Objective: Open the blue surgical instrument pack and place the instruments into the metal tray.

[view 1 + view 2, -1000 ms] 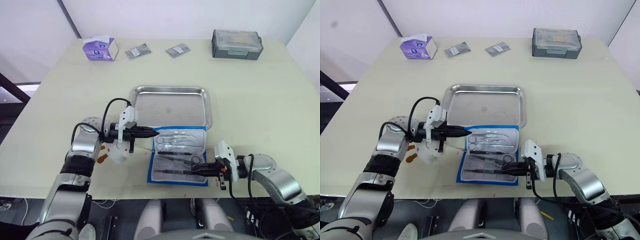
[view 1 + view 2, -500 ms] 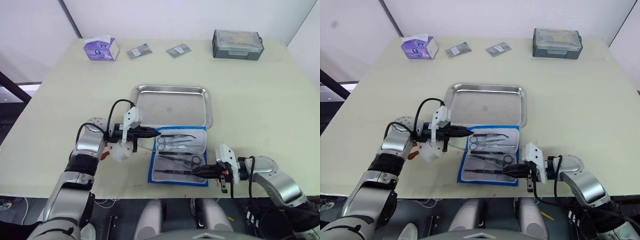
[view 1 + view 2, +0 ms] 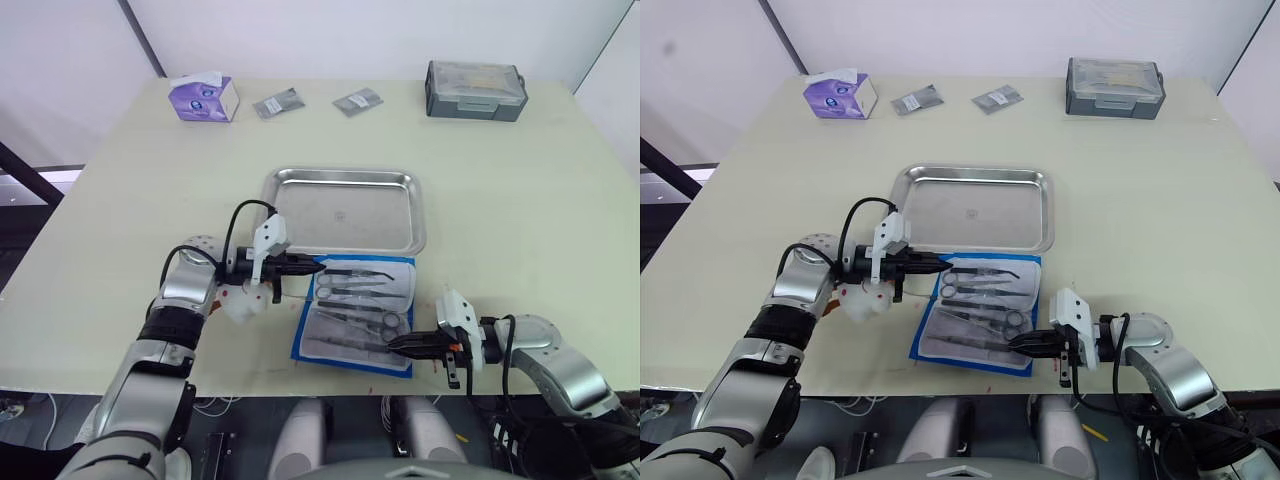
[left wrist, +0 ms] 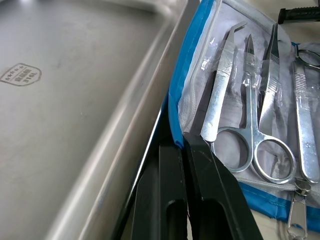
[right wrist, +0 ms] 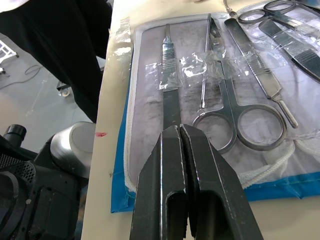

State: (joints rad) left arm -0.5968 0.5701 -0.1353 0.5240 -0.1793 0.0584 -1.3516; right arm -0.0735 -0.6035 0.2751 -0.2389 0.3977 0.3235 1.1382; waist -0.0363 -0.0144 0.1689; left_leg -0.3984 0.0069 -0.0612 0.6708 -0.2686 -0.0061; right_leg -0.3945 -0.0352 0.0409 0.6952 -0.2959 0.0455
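The blue surgical instrument pack (image 3: 356, 313) lies open near the front edge of the tabletop (image 3: 520, 210), just in front of the empty metal tray (image 3: 345, 210). The silver instruments (image 3: 352, 295) lie in it in a row. The left claw (image 3: 318, 267) pinches the pack's blue edge by the tray. The right claw (image 3: 392, 343) is closed just above the handle of one thin tool (image 5: 167, 75) at the pack's front side.

Left gripper (image 3: 318, 266) and right gripper (image 3: 393, 343), both closed (fingers pressed together), pointing inward.
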